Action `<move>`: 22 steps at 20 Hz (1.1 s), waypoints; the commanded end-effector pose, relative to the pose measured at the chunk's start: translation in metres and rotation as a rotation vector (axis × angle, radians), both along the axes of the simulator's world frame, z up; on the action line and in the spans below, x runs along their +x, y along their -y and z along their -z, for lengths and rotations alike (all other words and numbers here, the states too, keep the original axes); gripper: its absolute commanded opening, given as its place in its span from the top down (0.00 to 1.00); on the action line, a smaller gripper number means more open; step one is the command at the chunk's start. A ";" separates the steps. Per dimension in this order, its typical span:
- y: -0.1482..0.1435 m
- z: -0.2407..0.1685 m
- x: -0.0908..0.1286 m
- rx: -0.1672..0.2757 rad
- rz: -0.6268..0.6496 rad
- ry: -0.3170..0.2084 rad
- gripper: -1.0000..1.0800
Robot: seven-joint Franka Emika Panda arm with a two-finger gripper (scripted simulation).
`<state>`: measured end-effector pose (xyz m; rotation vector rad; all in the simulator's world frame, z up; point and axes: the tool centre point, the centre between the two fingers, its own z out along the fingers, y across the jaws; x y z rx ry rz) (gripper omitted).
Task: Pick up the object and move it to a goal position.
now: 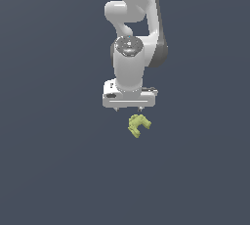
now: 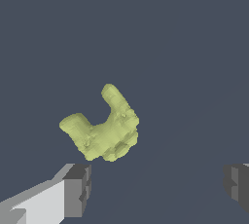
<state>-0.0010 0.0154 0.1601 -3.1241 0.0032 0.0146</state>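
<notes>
Hanging above the dark grey floor, the white gripper was seen pointed straight down, its jaws spread wide with nothing held between them. The object, a small yellow-green lumpy C-shaped piece, was found just below the gripper in the exterior view, slightly toward that view's right. In the wrist view the object was shown beyond the dark fingertips, outside the gap between them; contact with the nearer fingertip seemed absent, though this could not be confirmed.
</notes>
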 end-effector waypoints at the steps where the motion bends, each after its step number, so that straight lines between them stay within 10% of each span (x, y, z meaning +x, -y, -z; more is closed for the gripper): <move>1: 0.000 0.000 0.000 0.000 0.000 0.000 0.00; 22: -0.003 0.017 -0.002 -0.021 -0.135 -0.047 0.00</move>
